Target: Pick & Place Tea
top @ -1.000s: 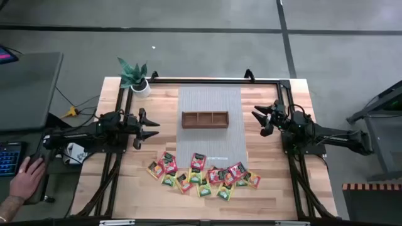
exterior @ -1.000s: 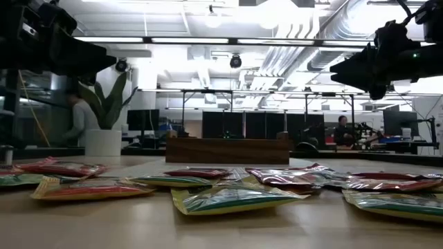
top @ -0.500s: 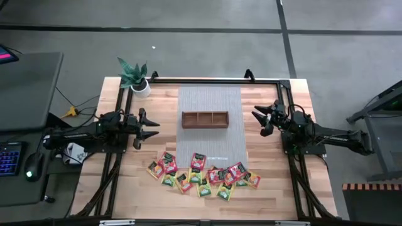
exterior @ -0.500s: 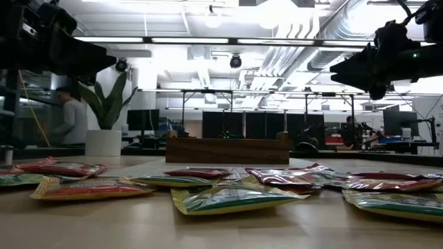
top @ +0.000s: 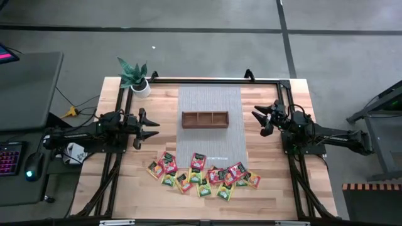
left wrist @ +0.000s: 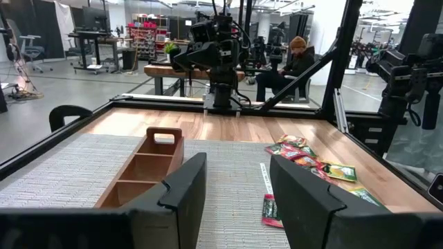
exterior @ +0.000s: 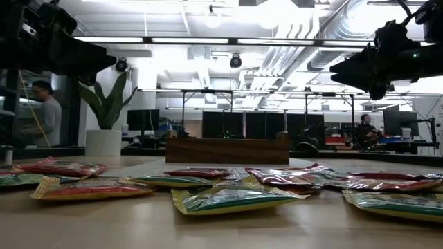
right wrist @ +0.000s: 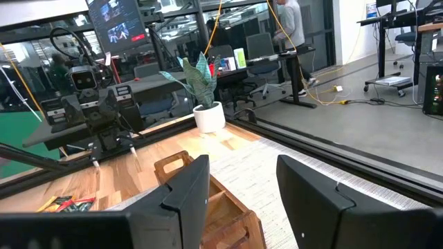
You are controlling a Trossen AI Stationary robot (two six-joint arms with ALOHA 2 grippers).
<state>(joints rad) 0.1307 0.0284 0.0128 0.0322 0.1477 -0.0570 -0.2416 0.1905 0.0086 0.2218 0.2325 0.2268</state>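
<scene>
Several small red, yellow and green tea packets (top: 202, 175) lie flat in a loose pile on the table near its front edge; the low view shows them close up (exterior: 232, 196). The brown three-compartment wooden tray (top: 205, 119) stands on a grey mat (top: 210, 100) at the table's middle. My left gripper (top: 152, 127) hovers open at the table's left, level, pointing toward the tray. My right gripper (top: 259, 119) hovers open at the right, pointing toward the tray. Each wrist view shows empty fingers (left wrist: 237, 190) (right wrist: 242, 183).
A potted plant (top: 134, 78) stands at the far left corner. A black frame (top: 207, 80) runs along the table's far edge and sides. The grey mat lies between the tray and the packets. People are in the room beyond the table (exterior: 41, 111).
Both arms have kept still. A person's hand at the keyboard left of the table has drawn away out of the high view. A person in the room behind has walked toward the left in the low view.
</scene>
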